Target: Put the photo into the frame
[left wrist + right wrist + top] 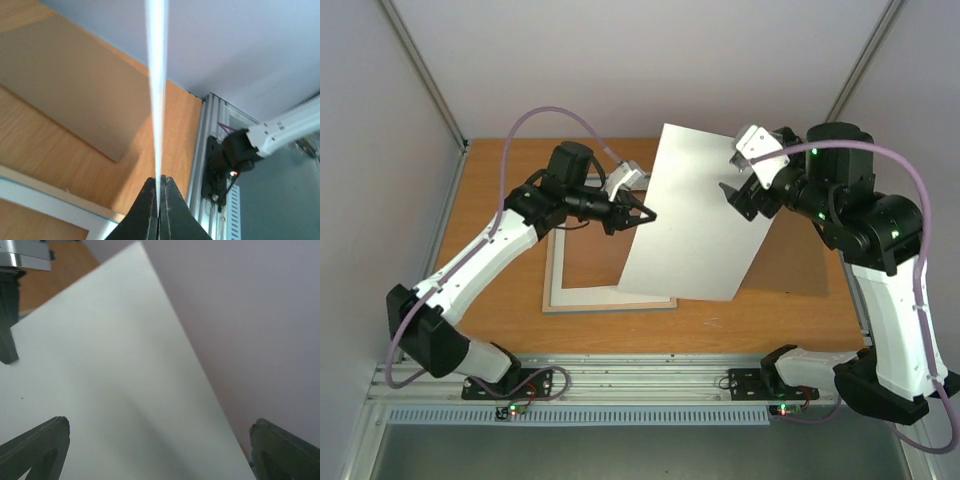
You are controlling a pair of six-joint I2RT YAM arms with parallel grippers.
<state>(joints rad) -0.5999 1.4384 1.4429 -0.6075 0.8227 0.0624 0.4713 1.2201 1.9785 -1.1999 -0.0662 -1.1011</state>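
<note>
Two grippers flank the photo point(690, 215), which is raised over the right half of the frame point(590, 303). Its plain white side faces the overhead camera, and its long axis runs far to near with the near end leaning left. The left gripper point(648, 214) is pinched tight on the photo's left edge. The right gripper point(730, 197), spread wide, grasps nothing at the right edge. A brown backing board point(790, 262) lies right of the frame.

A flat brown board point(795, 265) is laid on the wooden table point(770, 320). A metal rail point(640, 375) is fixed along its near edge.
</note>
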